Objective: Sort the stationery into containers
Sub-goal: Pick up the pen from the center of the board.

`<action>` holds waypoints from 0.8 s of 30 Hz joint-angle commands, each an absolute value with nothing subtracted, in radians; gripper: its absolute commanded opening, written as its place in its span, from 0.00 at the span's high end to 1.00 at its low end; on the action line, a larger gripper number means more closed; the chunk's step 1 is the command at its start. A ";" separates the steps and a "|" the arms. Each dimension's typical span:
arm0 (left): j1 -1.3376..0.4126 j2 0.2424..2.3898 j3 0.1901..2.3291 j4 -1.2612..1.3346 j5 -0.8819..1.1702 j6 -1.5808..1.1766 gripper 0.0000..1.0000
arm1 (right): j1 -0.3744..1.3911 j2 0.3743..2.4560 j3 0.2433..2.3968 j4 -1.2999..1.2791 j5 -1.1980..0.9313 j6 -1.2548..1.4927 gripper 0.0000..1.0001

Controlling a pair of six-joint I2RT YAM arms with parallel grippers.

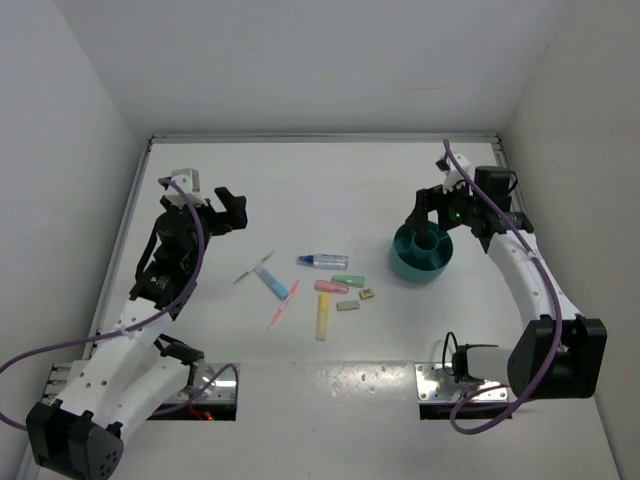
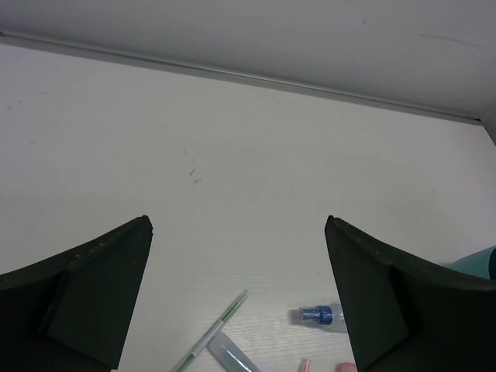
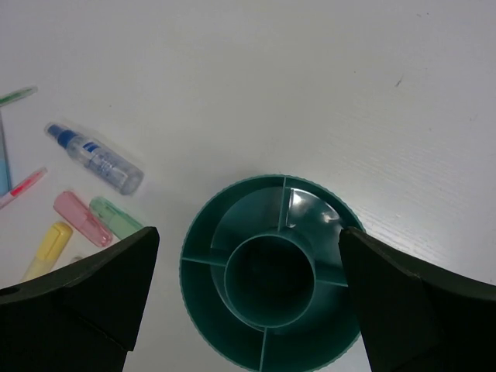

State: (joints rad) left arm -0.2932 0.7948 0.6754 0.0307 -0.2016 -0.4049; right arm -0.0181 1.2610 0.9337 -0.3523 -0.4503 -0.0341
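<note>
- two hands of mine, both spread as wide as they go, with nothing held in either.
- my left gripper (image 1: 237, 212) hangs over the bare white table (image 1: 300, 180), at 10 o'clock from the loose stationery.
- my right gripper (image 3: 248, 232) hovers straight above the round teal plastic cup with inner dividers (image 3: 232, 217), one finger on each side of it.
- that cup stands at 3 o'clock from the scattered items, near them.
- all the stationery lies on the table, outside the cup:
- blue-capped clear bottle (image 1: 322, 261) at 12 o'clock.
- pink stick (image 1: 330, 287) and green stick (image 1: 348, 280) side by side in the middle.
- yellow highlighter (image 1: 322, 318) at 6 o'clock.
- thin white pen (image 1: 255, 268), blue pen (image 1: 275, 282) and pink pen (image 1: 283, 305) at 9 o'clock.
- two tiny blocks (image 1: 348, 305) at 4 o'clock.
</note>
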 commanded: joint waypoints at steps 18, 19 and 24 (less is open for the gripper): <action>-0.346 0.880 0.738 0.012 -0.012 -0.353 0.82 | -0.023 1.294 1.009 -0.547 -0.698 -0.307 0.43; -0.356 0.935 0.759 -0.047 -0.012 -0.342 0.52 | -0.023 1.304 1.009 -0.548 -0.712 -0.307 0.99; -0.368 1.042 0.865 -0.202 -0.236 -0.396 0.01 | 0.083 1.403 1.104 -0.628 -0.868 -0.467 0.11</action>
State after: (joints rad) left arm -0.3656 1.0252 0.8051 -0.1116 -0.1150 -0.3721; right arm 0.0185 1.3655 1.0073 -0.5644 -0.7052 -0.3004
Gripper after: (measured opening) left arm 0.985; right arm 0.619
